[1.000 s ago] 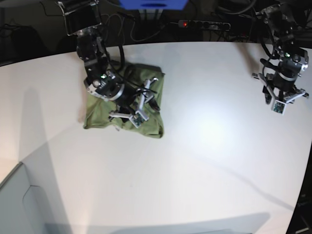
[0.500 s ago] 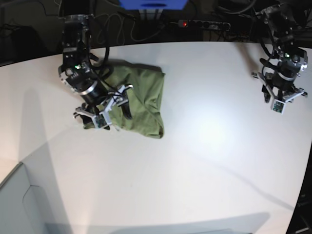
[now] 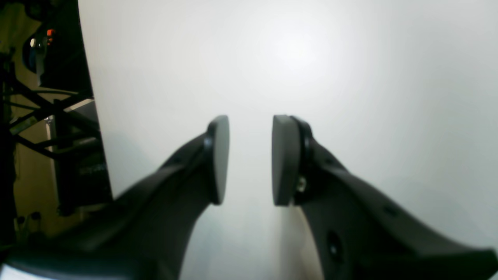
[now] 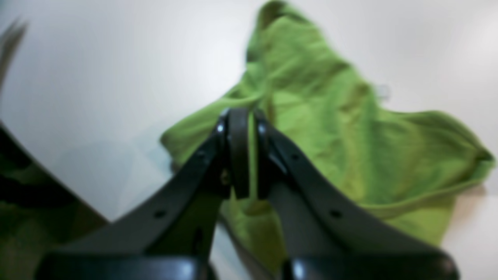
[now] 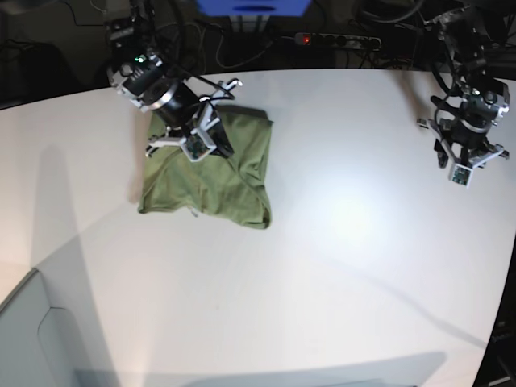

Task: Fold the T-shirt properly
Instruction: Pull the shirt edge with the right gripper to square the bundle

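Observation:
The olive-green T-shirt lies in a folded, wrinkled bundle on the white table, left of centre. My right gripper hovers over the bundle's middle. In the right wrist view its fingers are pressed almost together, with the T-shirt spread beyond and below them. I see no cloth pinched between them. My left gripper is far off at the table's right back. The left wrist view shows it open over bare table, holding nothing.
A power strip and cables lie behind the table's back edge, beside a blue object. A grey surface sits at the lower left corner. Dark frame parts stand past the table edge.
My right arm has swung from the shirt's front left part back towards the far edge, now over the bundle's middle. The shirt stays a folded bundle. The left arm has not moved.

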Robot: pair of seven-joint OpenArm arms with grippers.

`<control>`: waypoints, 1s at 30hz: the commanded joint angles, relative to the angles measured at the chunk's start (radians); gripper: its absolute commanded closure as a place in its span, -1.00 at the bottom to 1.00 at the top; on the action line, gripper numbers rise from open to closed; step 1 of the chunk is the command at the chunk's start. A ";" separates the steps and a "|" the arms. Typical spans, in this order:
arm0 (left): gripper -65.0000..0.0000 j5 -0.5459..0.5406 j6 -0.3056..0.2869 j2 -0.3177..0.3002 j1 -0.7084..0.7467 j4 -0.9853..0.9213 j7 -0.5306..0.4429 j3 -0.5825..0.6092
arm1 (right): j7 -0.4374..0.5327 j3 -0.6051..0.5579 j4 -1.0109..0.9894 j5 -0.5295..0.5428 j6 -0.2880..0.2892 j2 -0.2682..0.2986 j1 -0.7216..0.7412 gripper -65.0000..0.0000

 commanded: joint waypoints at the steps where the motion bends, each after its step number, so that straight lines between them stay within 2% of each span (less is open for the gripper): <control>1: 0.45 -0.004 0.008 -0.017 -0.004 0.013 -0.013 -0.007 | 0.030 0.003 -0.001 0.010 0.000 0.001 0.008 0.99; 4: 0.45 -0.004 0.008 -0.014 -0.001 0.015 -0.013 -0.008 | 0.033 0.006 -0.090 0.010 0.000 0.001 0.028 0.99; 12: 0.45 -0.004 0.008 -0.012 0.045 0.023 -0.013 -0.010 | 0.145 0.007 -0.325 0.009 0.000 0.010 0.147 0.99; 20: 0.45 -0.004 0.008 -0.009 0.116 0.024 -0.013 -0.028 | 0.149 -0.002 -0.429 0.009 0.000 0.013 0.190 0.99; 24: 0.45 -0.004 0.008 0.025 0.118 0.024 -0.013 -0.089 | 0.171 0.004 -0.409 0.009 0.000 0.013 0.152 0.99; 28: 0.45 -0.004 0.008 0.026 0.121 0.024 -0.013 -0.109 | 0.309 -0.001 -0.271 0.009 0.000 0.031 0.063 0.99; 30: 0.45 -0.004 0.008 0.026 0.122 0.024 -0.013 -0.111 | 0.338 -0.008 -0.213 0.009 0.000 0.031 0.032 0.99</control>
